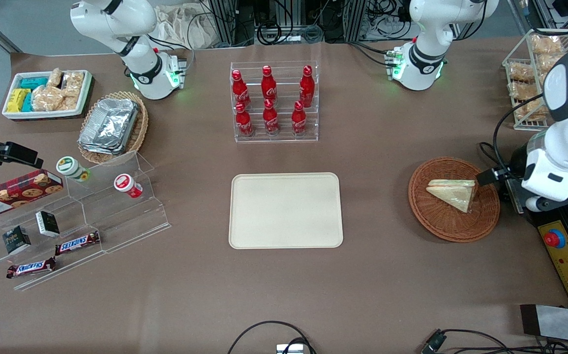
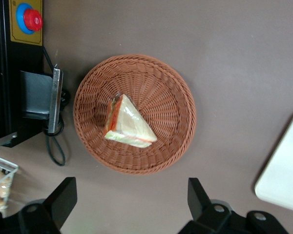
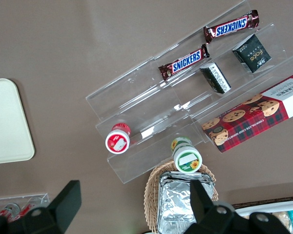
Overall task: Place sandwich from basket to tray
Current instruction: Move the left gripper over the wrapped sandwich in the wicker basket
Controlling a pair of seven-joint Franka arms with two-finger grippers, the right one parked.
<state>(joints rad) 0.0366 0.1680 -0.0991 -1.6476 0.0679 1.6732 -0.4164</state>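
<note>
The sandwich (image 1: 453, 193) (image 2: 129, 124), a clear-wrapped white-bread wedge with orange and green filling, lies in the round reddish-brown wicker basket (image 1: 453, 226) (image 2: 171, 97). The cream tray (image 1: 286, 210) (image 2: 285, 175) lies flat and bare at the table's middle, toward the parked arm from the basket. My gripper (image 2: 130, 192) hangs well above the table, open, with nothing between its black fingers (image 2: 63, 197). It is over bare tabletop just off the basket's rim. In the front view the arm's white wrist (image 1: 554, 167) stands to the right of the basket at the working arm's end.
A black and yellow emergency-stop box (image 1: 566, 255) (image 2: 27, 22) sits close beside the basket. A wire rack of bagged snacks (image 1: 529, 73) stands farther from the camera. A cola bottle rack (image 1: 274, 101) stands past the tray. An acrylic snack shelf (image 1: 82, 216) is toward the parked arm's end.
</note>
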